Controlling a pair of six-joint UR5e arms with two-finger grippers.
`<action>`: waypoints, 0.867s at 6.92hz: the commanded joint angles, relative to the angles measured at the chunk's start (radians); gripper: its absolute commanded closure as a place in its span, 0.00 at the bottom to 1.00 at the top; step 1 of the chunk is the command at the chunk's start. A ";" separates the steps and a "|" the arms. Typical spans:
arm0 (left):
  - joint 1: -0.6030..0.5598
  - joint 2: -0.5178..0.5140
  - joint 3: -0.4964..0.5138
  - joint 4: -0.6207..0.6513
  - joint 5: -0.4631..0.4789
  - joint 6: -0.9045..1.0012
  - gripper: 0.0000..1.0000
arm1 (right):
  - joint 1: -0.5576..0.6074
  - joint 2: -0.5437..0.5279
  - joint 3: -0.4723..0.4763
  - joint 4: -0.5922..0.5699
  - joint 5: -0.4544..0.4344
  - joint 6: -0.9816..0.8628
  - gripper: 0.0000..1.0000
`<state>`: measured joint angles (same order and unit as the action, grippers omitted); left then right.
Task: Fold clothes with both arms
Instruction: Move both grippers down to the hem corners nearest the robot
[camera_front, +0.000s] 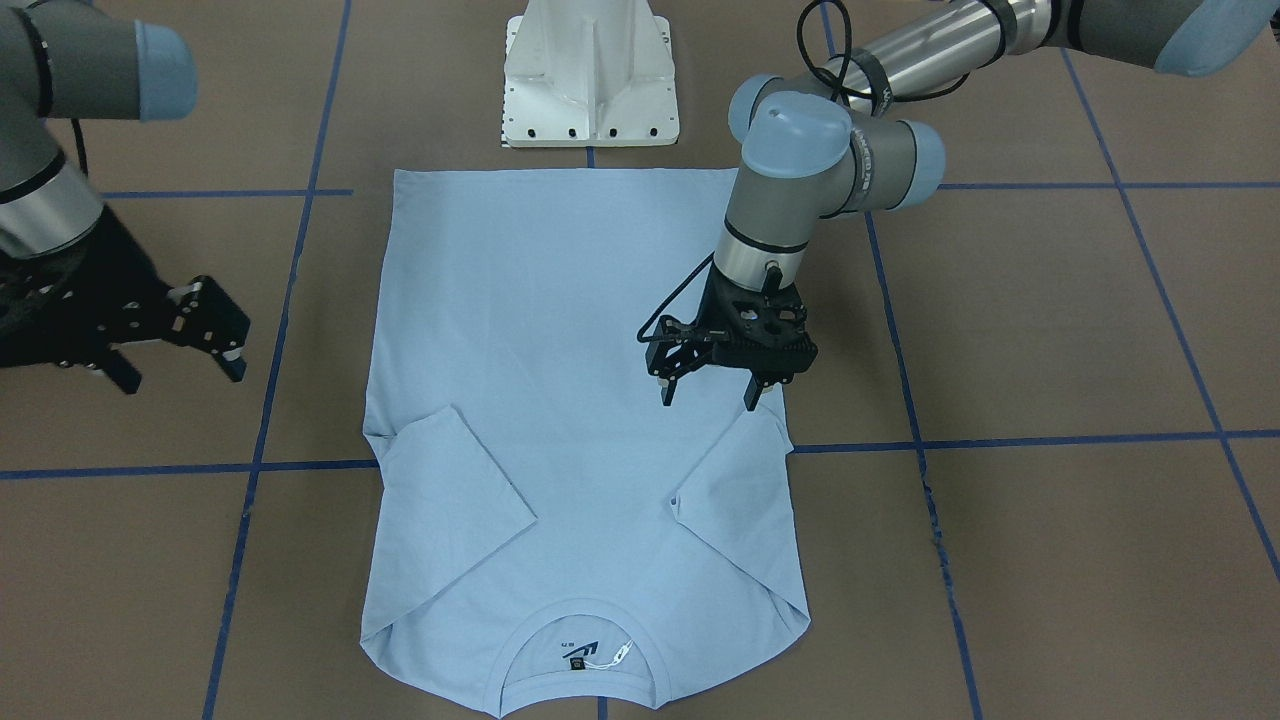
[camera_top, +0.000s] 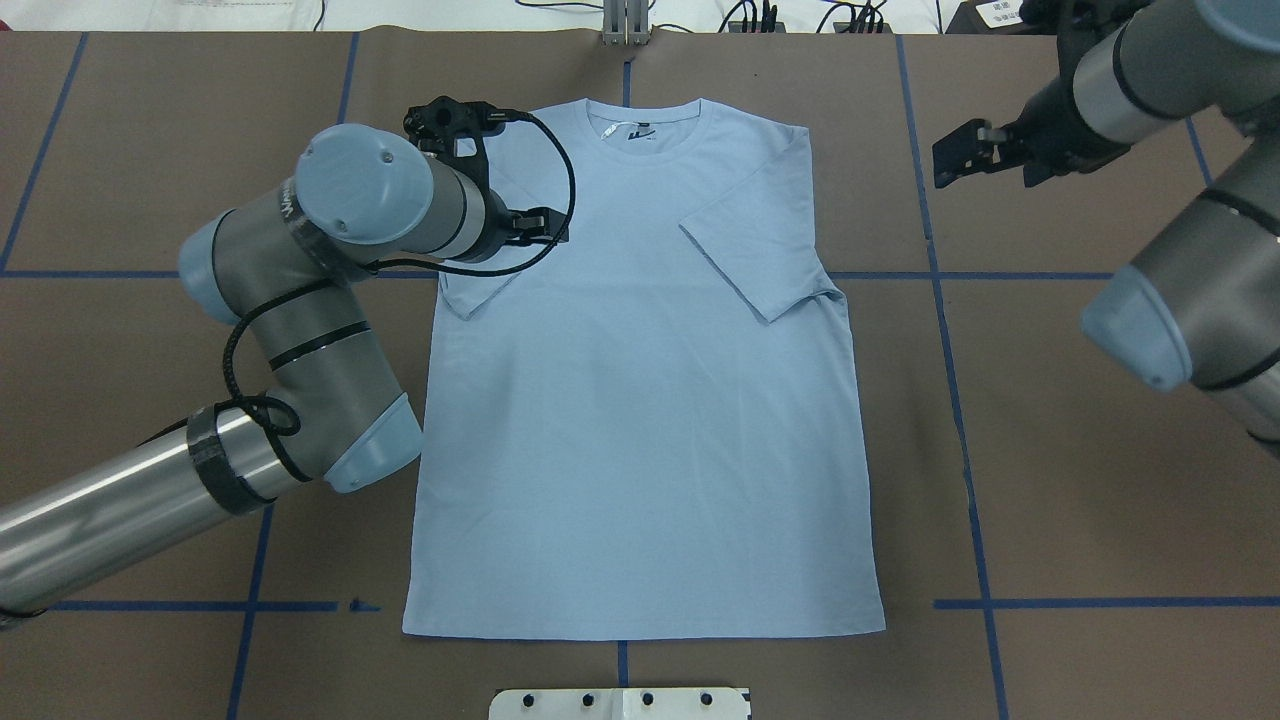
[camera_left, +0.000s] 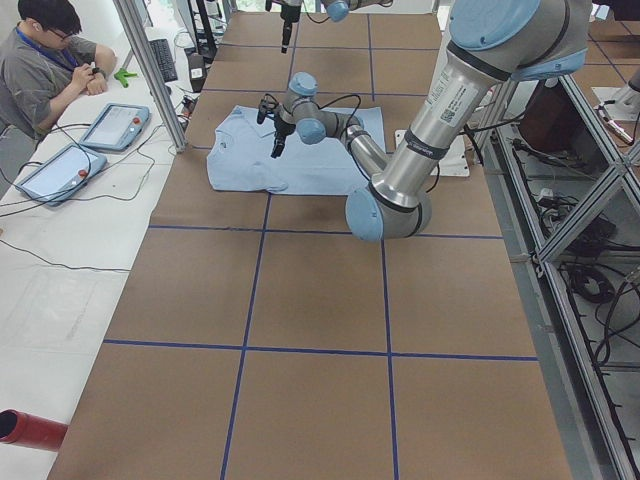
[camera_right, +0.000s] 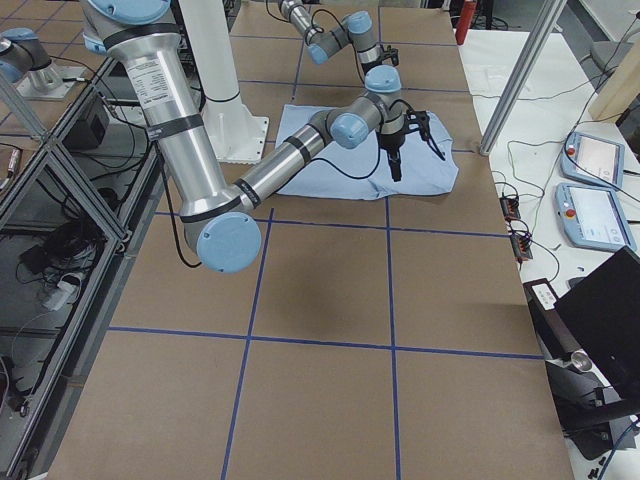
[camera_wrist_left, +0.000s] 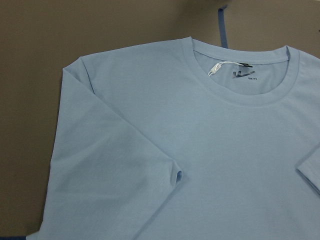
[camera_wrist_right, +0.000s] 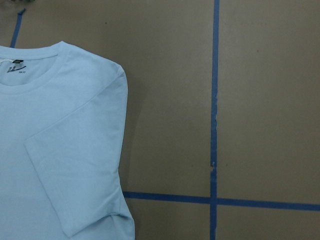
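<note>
The light blue T-shirt (camera_front: 560, 380) lies flat on the brown table, hem toward the robot and collar (camera_front: 580, 612) on the far side. Both short sleeves are folded inward over the body (camera_top: 640, 420). A dark neck label with a white tag (camera_wrist_left: 220, 69) shows inside the collar; the chest is plain. My left gripper (camera_front: 708, 398) hangs open, fingers pointing down, just above the shirt beside its folded sleeve (camera_front: 735, 500). My right gripper (camera_front: 185, 372) is open with nothing in it, raised off to the side of the shirt over bare table.
The white pedestal base (camera_front: 590, 75) stands just behind the hem. Blue tape lines (camera_front: 1050, 438) cross the brown table. At the far table end a person (camera_left: 50, 70) sits by two tablets (camera_left: 115, 125). A red cylinder (camera_left: 25, 430) lies at one corner.
</note>
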<state>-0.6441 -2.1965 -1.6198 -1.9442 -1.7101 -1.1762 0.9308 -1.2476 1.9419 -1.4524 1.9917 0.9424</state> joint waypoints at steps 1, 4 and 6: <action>0.078 0.160 -0.214 0.008 -0.002 -0.011 0.00 | -0.290 -0.117 0.180 0.038 -0.255 0.378 0.00; 0.238 0.436 -0.473 -0.001 0.105 -0.121 0.00 | -0.717 -0.287 0.371 0.070 -0.603 0.820 0.02; 0.410 0.523 -0.518 -0.001 0.200 -0.358 0.11 | -0.855 -0.349 0.410 0.070 -0.734 0.945 0.06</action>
<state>-0.3416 -1.7265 -2.1091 -1.9453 -1.5857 -1.4051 0.1505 -1.5639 2.3287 -1.3824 1.3181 1.8111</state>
